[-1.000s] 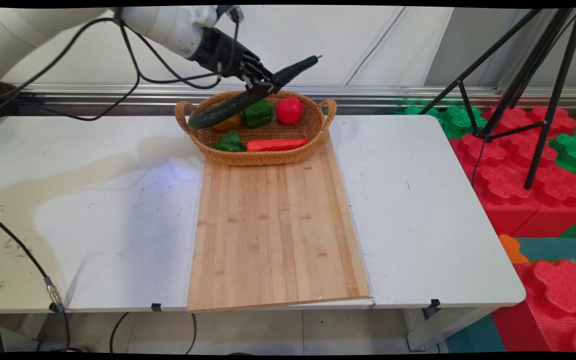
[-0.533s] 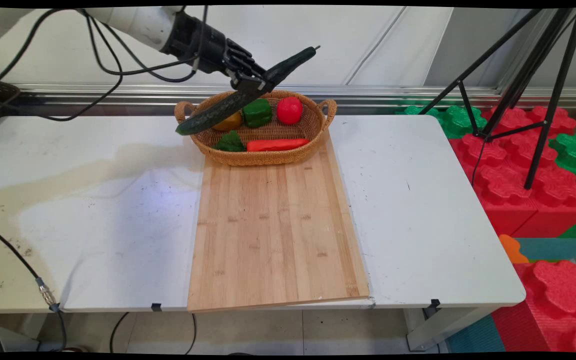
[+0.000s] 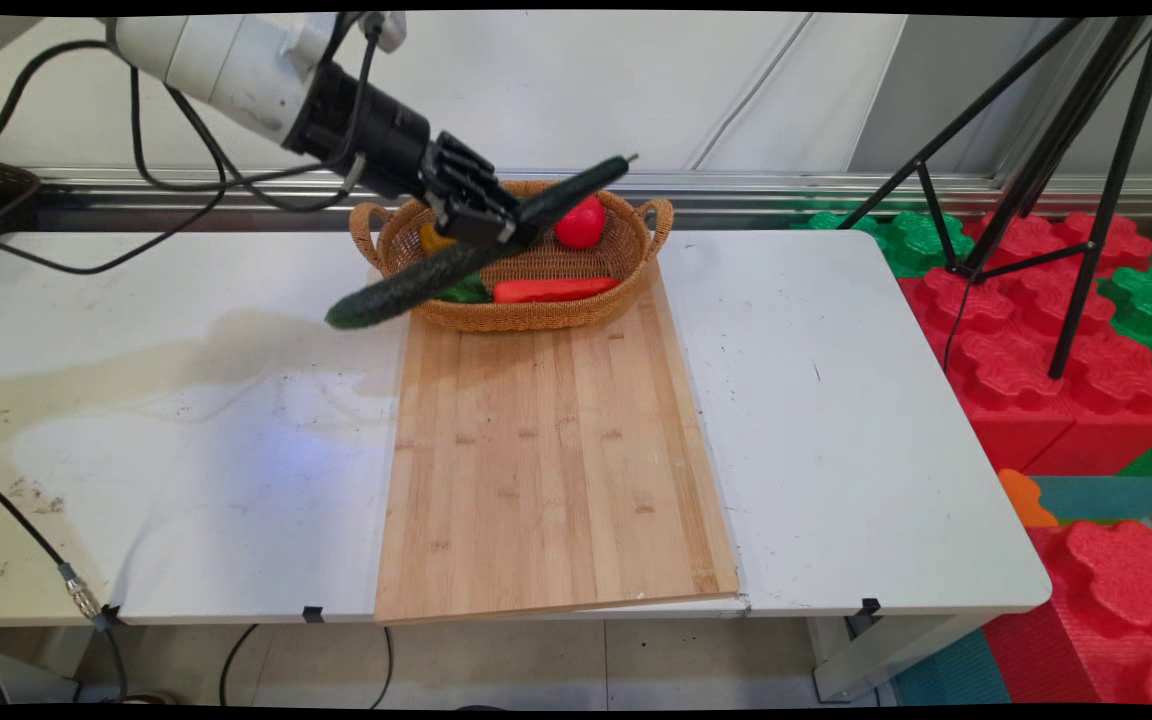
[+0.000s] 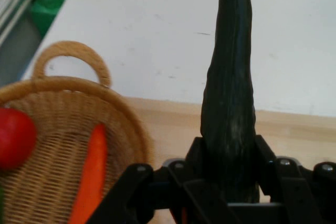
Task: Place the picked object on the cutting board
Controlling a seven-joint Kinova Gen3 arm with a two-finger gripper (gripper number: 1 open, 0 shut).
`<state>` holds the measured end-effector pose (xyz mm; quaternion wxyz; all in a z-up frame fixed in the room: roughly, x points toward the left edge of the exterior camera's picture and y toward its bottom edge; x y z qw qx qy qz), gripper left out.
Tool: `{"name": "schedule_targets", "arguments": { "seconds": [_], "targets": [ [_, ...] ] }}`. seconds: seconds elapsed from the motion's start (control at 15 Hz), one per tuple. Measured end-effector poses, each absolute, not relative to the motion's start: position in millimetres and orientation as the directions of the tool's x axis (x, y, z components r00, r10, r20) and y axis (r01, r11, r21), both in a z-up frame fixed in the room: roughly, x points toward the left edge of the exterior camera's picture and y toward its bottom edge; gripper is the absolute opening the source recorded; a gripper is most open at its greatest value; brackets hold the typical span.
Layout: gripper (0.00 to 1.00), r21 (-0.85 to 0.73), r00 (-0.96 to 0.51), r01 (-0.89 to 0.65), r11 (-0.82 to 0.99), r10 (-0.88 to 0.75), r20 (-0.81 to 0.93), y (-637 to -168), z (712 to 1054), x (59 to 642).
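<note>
A long dark green cucumber (image 3: 406, 284) hangs tilted in the air, its low end out over the table to the left of the basket. My gripper (image 3: 501, 228) is shut on its middle, above the front left part of the wicker basket (image 3: 636, 245). In the hand view the cucumber (image 4: 229, 87) rises straight up between the fingers (image 4: 265, 156). The basket (image 4: 58, 124) holds a red tomato (image 3: 579, 221), a red-orange carrot (image 3: 554, 289) and a green leafy vegetable (image 3: 464, 291). An orange item (image 3: 430, 238) shows partly behind the gripper.
A bamboo cutting board (image 3: 551, 460) lies lengthwise on the white table (image 3: 836, 420), its far end under the basket. Black tripod legs (image 3: 1056, 150) and red and green foam blocks (image 3: 1046, 340) stand off the table's right side. Black cables hang at left.
The gripper has carried the cucumber slightly up and toward the near side, and slightly left. The cucumber's low end has come out over the table left of the basket. The green pepper is hidden now.
</note>
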<state>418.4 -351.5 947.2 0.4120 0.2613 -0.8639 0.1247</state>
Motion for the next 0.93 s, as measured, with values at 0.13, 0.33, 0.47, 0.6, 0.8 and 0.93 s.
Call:
{"name": "schedule_targets", "arguments": {
  "seconds": [0.13, 0.33, 0.47, 0.6, 0.8, 0.93],
  "targets": [
    [0.0, 0.027, -0.528, -0.544, 0.838, -0.368, 0.765, -343.9, 935.5, 410.0],
    [0.0, 0.06, -0.537, -0.536, 0.842, -0.395, 0.746, -336.5, 915.4, 396.4],
    [0.0, 0.074, -0.548, -0.528, 0.846, -0.406, 0.731, -333.5, 901.2, 386.9],
    [0.0, 0.083, -0.56, -0.523, 0.848, -0.415, 0.716, -332.3, 887.6, 378.3],
    [0.0, 0.093, -0.58, -0.523, 0.847, -0.433, 0.69, -334.9, 863.5, 363.7],
    [0.0, 0.094, -0.587, -0.526, 0.846, -0.44, 0.679, -339.6, 851.3, 355.8]
  ]
}}
